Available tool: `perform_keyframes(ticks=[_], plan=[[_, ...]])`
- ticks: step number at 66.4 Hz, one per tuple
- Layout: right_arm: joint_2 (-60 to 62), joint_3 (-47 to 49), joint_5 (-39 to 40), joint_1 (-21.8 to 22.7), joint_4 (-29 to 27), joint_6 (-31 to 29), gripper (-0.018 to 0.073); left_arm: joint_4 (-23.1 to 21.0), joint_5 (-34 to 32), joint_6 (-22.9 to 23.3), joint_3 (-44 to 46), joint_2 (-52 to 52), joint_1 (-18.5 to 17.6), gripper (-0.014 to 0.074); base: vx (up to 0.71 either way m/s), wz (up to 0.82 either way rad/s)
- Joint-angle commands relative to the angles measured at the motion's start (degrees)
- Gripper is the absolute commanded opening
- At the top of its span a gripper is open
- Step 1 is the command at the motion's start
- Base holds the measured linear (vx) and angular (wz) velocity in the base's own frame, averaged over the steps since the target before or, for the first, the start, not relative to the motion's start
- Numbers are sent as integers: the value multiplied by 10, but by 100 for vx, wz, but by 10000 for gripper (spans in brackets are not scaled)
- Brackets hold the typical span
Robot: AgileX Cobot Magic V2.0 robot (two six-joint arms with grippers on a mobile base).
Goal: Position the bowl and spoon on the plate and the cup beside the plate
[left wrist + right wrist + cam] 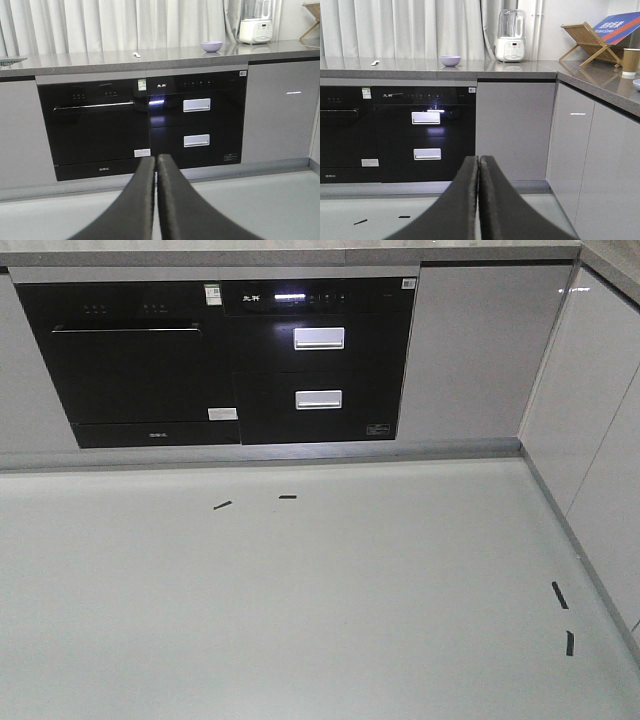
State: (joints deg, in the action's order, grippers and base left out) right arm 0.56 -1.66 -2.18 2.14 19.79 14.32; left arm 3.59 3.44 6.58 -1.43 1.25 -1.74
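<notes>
The lavender bowl point(211, 46) point(450, 60) stands on the grey countertop above the black appliances. To its left on the same counter lies the small pale spoon point(136, 54) point(375, 63). The brown paper cup point(631, 61) stands upright on the right-hand side counter. Below it a sliver of the pale blue plate point(636, 84) shows at the frame edge. My left gripper point(156, 159) and right gripper point(478, 159) are both shut on nothing, well above the floor and far from the counter. The front view shows no task object and no gripper.
A white blender point(510, 36) stands on the counter right of the bowl, with a wooden rack point(592, 42) in the corner. Black built-in appliances point(230, 360) and grey cabinet doors point(480, 350) fill the front. Black tape marks point(288, 497) dot the floor.
</notes>
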Motion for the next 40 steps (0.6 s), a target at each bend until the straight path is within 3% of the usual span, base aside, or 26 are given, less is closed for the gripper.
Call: perform_keyframes(ticks=[1, 40], plan=[[6, -8, 40, 3, 4, -2, -2, -4, -39, 6, -17, 6, 0, -6, 0, 0], [6, -8, 41, 3, 4, -2, -2, -4, -39, 6, -17, 6, 0, -6, 0, 0]])
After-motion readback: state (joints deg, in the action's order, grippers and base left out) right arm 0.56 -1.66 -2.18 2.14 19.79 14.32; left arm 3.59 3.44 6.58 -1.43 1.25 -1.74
